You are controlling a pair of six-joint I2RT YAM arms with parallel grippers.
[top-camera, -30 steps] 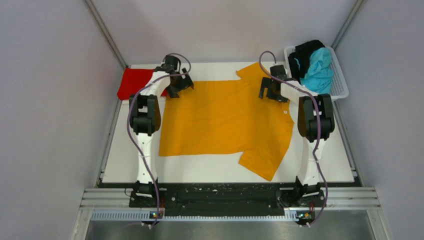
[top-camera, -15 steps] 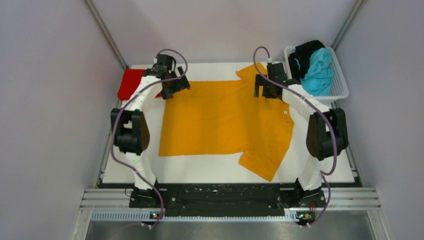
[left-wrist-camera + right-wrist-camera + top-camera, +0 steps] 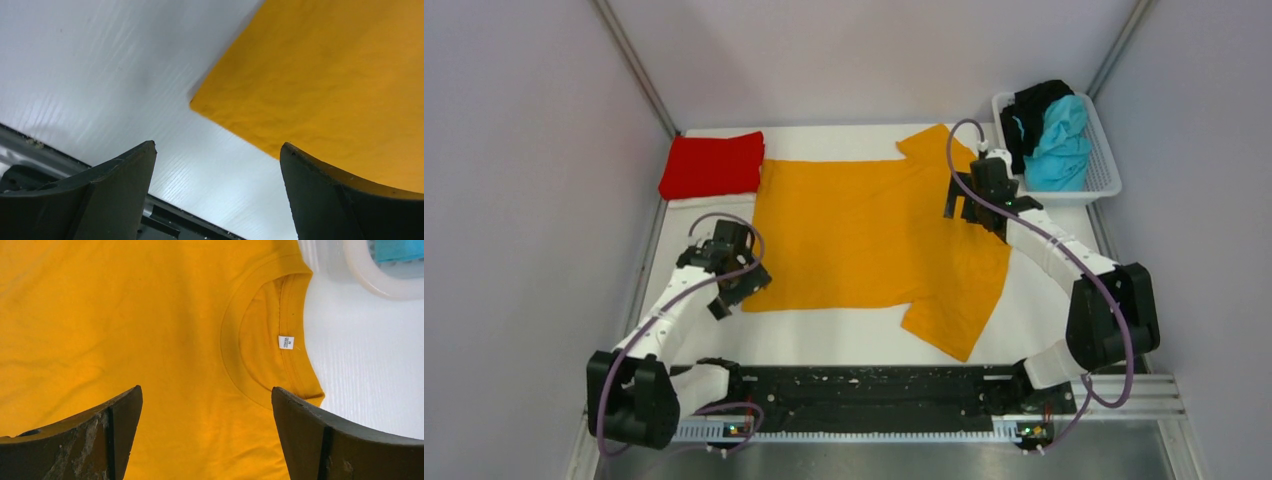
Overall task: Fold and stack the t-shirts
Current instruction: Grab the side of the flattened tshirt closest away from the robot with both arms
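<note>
The orange-yellow t-shirt (image 3: 874, 240) lies spread flat in the middle of the table, collar to the right. The red t-shirt (image 3: 712, 165) lies folded at the back left. The turquoise t-shirt (image 3: 1059, 140) and the black t-shirt (image 3: 1036, 105) sit bunched in the basket. My left gripper (image 3: 739, 290) is open and empty over the orange shirt's near left corner (image 3: 325, 75), its jaws (image 3: 217, 146) straddling the hem. My right gripper (image 3: 974, 210) is open and empty above the shirt's collar (image 3: 270, 340), jaws wide (image 3: 206, 389).
A white plastic basket (image 3: 1104, 160) stands at the back right corner; its rim shows in the right wrist view (image 3: 370, 280). The white table (image 3: 1064, 320) ends in a black rail at the near edge (image 3: 874, 385). Grey walls close in on three sides.
My left arm swung from the back left, beside the red shirt, to the orange shirt's near left corner. My right gripper moved slightly nearer, from the far shoulder to over the collar.
</note>
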